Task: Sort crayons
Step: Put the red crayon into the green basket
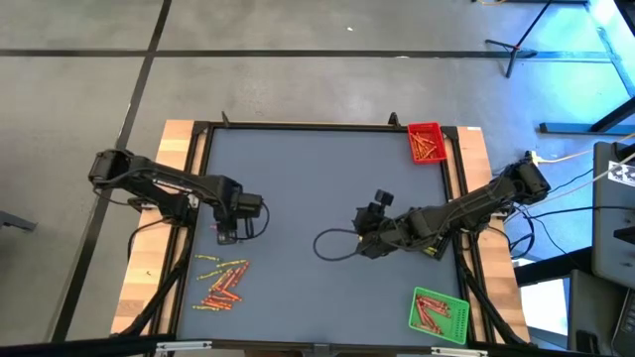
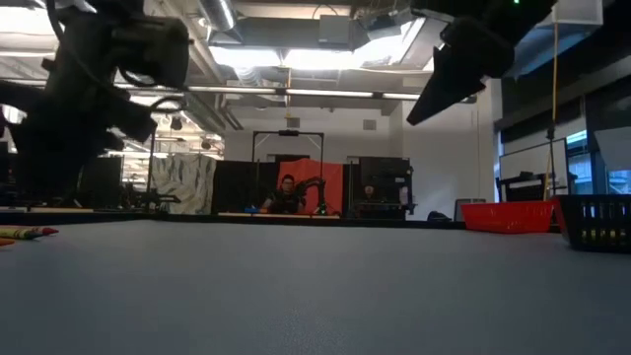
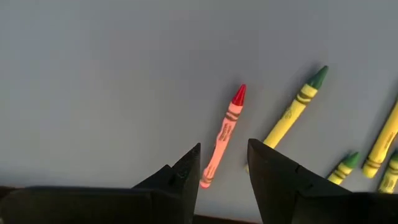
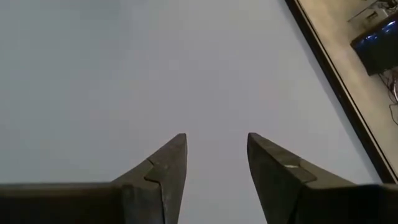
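Table (image 1: 317, 178): grey top, wood edges.
Right gripper (image 4: 214, 158): near centre, jaws apart, empty, over bare top.
Left gripper (image 3: 224, 168): at 9 o'clock, jaws apart, above a red crayon (image 3: 224, 134), not gripping it.
Trays: red tray (image 1: 427, 142) at 1 o'clock, green tray (image 1: 438, 315) at 5 o'clock; both hold crayons.
Crayons (image 1: 220, 280): loose heap at 7 o'clock.

A robotics lab: another robot arm (image 2: 317, 193), open-ceiling ductwork (image 2: 335, 35).
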You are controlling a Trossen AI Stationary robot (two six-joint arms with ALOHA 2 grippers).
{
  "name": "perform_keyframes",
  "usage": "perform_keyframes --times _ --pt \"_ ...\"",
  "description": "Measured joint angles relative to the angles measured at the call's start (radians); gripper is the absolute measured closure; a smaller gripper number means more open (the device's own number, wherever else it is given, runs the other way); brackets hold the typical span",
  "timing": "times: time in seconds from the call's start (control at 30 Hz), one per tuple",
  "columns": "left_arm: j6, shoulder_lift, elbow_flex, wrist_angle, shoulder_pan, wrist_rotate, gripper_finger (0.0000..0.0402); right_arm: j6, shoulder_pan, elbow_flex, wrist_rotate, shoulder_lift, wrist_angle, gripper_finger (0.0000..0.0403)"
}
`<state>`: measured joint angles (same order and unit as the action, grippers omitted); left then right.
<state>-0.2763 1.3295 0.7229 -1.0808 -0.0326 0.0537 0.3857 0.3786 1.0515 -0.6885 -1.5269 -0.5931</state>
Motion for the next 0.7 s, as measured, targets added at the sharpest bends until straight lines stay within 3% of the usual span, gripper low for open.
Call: perform_keyframes --times 0.37,0.7 --pt "0.024 0.05 -0.059 0.124 0.012 0.041 0.0285 0.001 0.0 0.0 0.0 0.0 -0.004 0.0236" --pt "0.044 0.22 -0.05 0.145 0.012 0.052 0.0287 0.002 0.0 0.0 0.0 -0.011 -0.005 0.0236"
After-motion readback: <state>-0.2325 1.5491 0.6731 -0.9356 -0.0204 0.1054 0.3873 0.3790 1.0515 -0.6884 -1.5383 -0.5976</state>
